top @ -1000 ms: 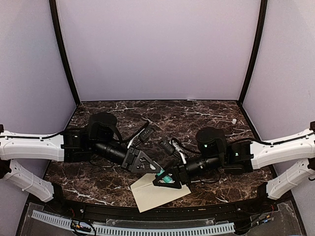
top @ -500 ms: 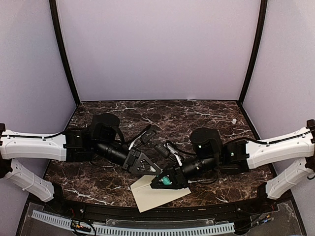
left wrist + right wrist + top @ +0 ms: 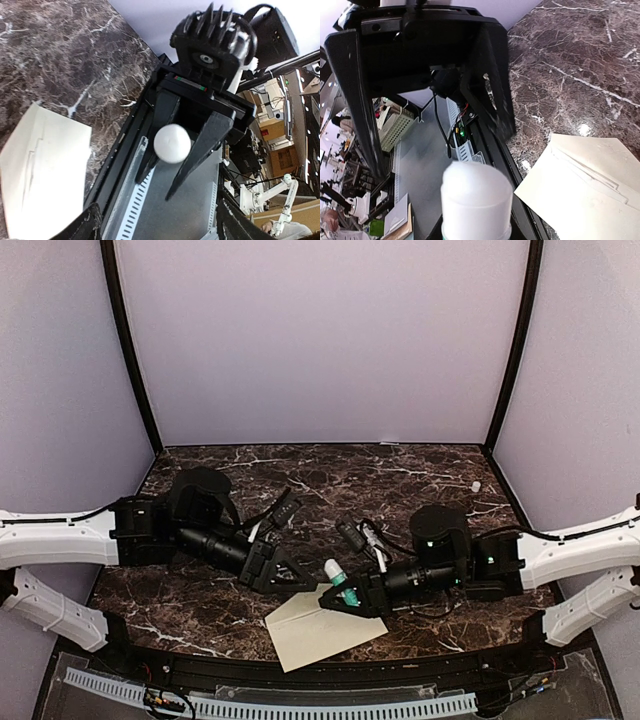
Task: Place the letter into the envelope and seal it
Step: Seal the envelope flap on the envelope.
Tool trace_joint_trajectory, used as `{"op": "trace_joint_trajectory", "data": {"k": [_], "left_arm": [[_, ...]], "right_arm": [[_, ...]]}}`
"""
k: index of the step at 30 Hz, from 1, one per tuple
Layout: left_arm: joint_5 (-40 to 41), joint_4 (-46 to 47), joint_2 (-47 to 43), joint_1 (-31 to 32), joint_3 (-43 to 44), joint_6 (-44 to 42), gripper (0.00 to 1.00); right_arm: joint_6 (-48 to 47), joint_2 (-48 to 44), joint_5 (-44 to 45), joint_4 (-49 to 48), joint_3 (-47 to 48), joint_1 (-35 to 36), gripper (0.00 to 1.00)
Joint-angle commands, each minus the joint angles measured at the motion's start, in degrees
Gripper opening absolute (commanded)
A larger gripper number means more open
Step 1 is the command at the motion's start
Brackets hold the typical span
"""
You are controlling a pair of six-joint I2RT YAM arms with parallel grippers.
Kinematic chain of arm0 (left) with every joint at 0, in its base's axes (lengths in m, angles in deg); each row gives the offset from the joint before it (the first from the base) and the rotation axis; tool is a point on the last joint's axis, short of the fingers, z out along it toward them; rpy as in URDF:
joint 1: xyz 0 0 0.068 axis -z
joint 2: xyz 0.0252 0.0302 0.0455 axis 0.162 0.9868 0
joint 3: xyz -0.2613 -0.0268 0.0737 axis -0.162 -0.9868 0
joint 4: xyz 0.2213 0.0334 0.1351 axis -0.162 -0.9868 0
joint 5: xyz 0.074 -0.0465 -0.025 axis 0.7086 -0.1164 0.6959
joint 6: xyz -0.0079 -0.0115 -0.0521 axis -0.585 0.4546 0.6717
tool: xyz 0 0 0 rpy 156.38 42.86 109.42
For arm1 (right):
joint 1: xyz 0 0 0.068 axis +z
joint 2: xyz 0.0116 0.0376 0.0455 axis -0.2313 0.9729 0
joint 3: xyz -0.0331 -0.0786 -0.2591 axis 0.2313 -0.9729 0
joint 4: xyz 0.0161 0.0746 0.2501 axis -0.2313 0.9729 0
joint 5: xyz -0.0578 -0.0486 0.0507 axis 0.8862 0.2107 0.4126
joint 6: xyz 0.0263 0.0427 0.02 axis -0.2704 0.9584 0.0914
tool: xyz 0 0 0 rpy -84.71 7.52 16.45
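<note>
The cream envelope [image 3: 320,632] lies flat at the table's near edge and also shows in the left wrist view [image 3: 40,170] and the right wrist view [image 3: 590,190]. The letter is hidden. My right gripper [image 3: 347,600] hovers over the envelope's far edge, shut on a glue stick [image 3: 337,581] with a teal body and a white cap [image 3: 476,197]. The stick points toward my left gripper [image 3: 300,578], which stands wide open just to the left with nothing in it. In the left wrist view the white cap [image 3: 172,142] faces the camera between the right gripper's dark fingers [image 3: 205,145].
Dark marble table [image 3: 400,475] with a black rim [image 3: 400,665] at the near edge. A small white object [image 3: 477,486] lies at the back right. Cables [image 3: 290,510] loop behind both wrists. Purple walls enclose the back and sides.
My left gripper has opened and drawn back to the left, off the glue stick. My right gripper has shifted right with the stick, whose white cap now points up and left.
</note>
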Motion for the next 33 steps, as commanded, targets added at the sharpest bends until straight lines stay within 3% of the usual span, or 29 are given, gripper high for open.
{"op": "trace_joint_trajectory", "data": {"k": [1, 6, 10, 14, 19, 33], "left_arm": [[4.5, -8.2, -6.6, -6.4, 0.5, -4.8, 0.8], [0.0, -9.2, -5.1, -13.8, -2.9, -8.6, 0.82], [-2.4, -14.8, 5.3, -15.5, 0.8, -16.4, 0.75], [-2.9, -19.3, 14.4, -15.6, 5.4, -22.1, 0.69], [-3.0, -18.2, 21.7, -15.7, 6.8, -24.4, 0.66], [-4.5, -14.6, 31.7, -15.6, 11.0, -25.9, 0.58]], "right_arm": [[4.7, -4.5, 8.5, -4.1, -4.9, -1.4, 0.0], [7.1, -8.2, 14.6, -5.5, -9.2, -2.8, 0.0], [6.9, -10.0, 18.2, -5.1, -10.2, -3.3, 0.0], [6.9, -12.3, 21.4, -5.3, -10.8, -3.4, 0.0], [7.4, -13.4, 22.3, -7.3, -11.9, -3.4, 0.0], [6.8, -12.4, 21.1, -7.0, -10.8, -3.4, 0.0]]}}
